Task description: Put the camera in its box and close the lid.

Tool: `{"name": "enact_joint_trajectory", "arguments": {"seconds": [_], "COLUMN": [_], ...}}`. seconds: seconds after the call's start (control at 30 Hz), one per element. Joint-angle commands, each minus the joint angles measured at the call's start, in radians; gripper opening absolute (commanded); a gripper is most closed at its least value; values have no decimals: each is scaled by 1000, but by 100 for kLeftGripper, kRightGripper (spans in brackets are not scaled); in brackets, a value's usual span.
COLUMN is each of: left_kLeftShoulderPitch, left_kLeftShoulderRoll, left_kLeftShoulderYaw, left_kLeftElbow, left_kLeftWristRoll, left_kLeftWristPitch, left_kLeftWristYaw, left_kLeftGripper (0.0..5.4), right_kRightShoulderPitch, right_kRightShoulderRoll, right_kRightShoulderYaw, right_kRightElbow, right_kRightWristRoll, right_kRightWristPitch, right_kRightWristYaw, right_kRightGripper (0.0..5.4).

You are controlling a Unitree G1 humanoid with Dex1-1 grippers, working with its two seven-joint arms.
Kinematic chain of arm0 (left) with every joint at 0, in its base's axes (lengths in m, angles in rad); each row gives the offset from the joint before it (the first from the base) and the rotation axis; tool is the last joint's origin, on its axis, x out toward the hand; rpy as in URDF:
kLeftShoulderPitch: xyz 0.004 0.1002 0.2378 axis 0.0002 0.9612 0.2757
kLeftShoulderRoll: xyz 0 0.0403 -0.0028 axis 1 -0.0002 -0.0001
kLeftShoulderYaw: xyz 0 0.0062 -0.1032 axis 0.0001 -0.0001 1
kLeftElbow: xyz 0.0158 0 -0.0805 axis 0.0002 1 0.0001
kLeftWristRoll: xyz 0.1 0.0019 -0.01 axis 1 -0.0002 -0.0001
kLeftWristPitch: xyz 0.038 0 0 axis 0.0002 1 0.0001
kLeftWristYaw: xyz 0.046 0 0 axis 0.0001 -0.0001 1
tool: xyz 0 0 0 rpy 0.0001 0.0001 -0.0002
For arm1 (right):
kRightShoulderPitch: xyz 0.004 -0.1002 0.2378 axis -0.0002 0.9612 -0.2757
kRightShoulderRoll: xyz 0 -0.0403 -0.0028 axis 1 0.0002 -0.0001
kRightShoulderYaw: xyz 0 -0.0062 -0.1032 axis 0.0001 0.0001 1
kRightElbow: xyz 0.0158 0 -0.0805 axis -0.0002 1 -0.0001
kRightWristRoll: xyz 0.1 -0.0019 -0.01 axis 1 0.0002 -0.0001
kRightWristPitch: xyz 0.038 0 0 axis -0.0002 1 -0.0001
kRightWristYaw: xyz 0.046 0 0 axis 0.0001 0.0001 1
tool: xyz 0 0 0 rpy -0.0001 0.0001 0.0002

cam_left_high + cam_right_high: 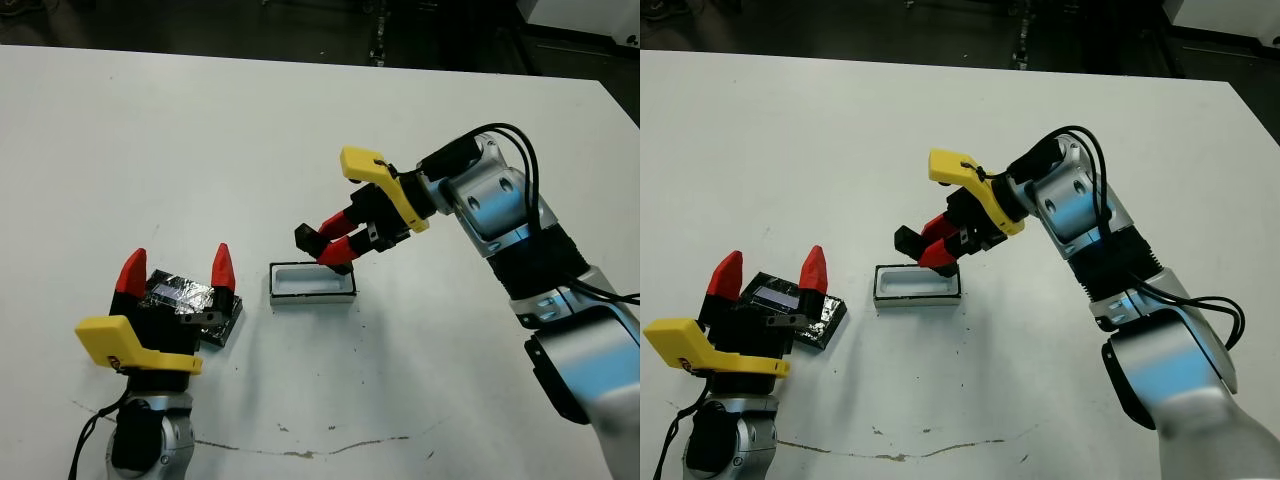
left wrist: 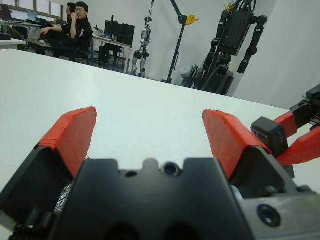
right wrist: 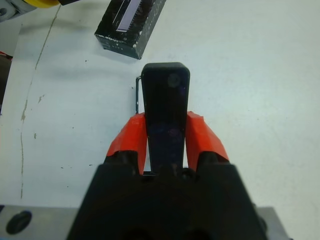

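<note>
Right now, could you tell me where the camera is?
The camera is off the table, clamped in the right gripper just above the open box near the table's middle; the lid lies to its left, under the left gripper.

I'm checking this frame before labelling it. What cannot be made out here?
- Box: its right end, head views, hidden by the right gripper and camera.
- Lid: partly covered by the left gripper, head views.
- Box in the right wrist view: almost wholly behind the camera.
</note>
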Motion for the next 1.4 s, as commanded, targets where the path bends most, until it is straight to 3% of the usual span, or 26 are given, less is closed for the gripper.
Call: {"name": "enact_joint_trajectory", "arguments": {"seconds": [0.03,0.27,0.6,0.77,1.03,1.4], "left_kLeftShoulderPitch": [7,8,13,15,15,16], "left_kLeftShoulderRoll": [4,2,0,-4,-6,-5], "left_kLeftShoulderYaw": [-2,0,-7,-8,-11,-13], "left_kLeftElbow": [7,10,10,15,15,16], "left_kLeftWristRoll": [11,-10,11,1,4,3], "left_kLeftWristPitch": [3,2,5,-8,-8,-5], "left_kLeftWristYaw": [1,-8,5,-3,3,4], "left_kLeftGripper": [540,540,540,540,540,540], "right_kRightShoulderPitch": [8,14,27,30,39,46], "right_kRightShoulderRoll": [-21,-19,-17,-12,-1,-17], "right_kRightShoulderYaw": [8,15,36,47,52,82], "right_kRightElbow": [-9,5,17,36,71,42], "right_kRightWristRoll": [16,26,28,23,24,-2], "right_kRightWristPitch": [12,-18,-50,-113,-156,-162], "right_kRightWristYaw": [-11,-13,-25,-29,-35,-46], "right_kRightGripper": [169,169,169,169,169,168]}}
